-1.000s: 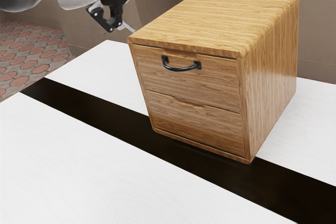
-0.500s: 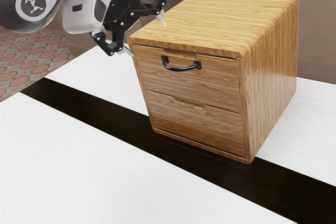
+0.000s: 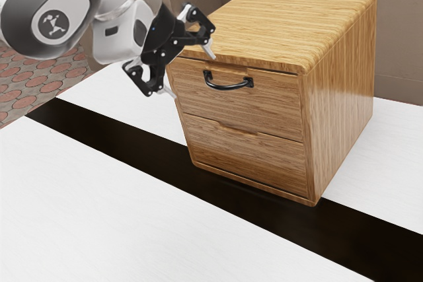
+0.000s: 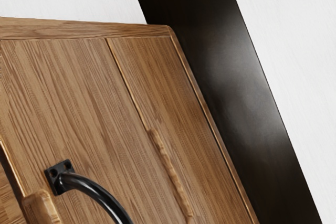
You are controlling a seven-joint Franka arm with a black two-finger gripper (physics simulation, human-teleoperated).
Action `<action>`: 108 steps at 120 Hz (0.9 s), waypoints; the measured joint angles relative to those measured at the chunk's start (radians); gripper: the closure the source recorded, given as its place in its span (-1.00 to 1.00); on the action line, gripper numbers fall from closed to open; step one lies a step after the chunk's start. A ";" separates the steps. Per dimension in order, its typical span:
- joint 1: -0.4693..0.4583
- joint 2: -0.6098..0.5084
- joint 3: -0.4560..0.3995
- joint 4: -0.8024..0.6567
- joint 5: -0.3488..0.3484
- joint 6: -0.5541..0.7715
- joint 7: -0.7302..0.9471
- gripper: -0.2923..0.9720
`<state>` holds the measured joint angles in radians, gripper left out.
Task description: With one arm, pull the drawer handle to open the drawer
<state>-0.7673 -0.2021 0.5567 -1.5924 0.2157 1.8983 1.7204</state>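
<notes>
A wooden cabinet [image 3: 291, 24] with two drawer fronts stands on the table. The top drawer [image 3: 264, 104] looks shut and carries a black bow handle [image 3: 228, 84], whose end and mount I also see in the wrist view as the handle [image 4: 89, 190] on the drawer front [image 4: 63, 103]. My black gripper [image 3: 190, 70] is open at the cabinet's upper front corner, on the exterior view's left of the handle. One fingertip is near the cabinet's top edge, the other is lower, beside the cabinet's side. Nothing lies between the fingers.
The lower drawer [image 3: 248, 150] sits shut beneath the top one, and its front [image 4: 173, 108] appears in the wrist view. The table is white [image 3: 99, 216] with a broad black stripe [image 3: 132, 143] running under the cabinet. A patterned floor [image 3: 33, 77] lies beyond the table's edge.
My hand has come down and toward the exterior view's right, from above and behind the cabinet's corner to the top drawer's front edge. The fingers stay open. The drawer has not moved.
</notes>
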 joint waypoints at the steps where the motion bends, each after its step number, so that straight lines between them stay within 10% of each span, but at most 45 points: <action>1: 0.000 0.000 0.000 0.000 -0.001 -0.001 -0.003 -0.54; 108: 0.022 0.105 0.009 -0.003 -0.020 0.049 -0.233 -0.54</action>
<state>-0.7458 -0.0970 0.5660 -1.5956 0.1958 1.9472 1.4875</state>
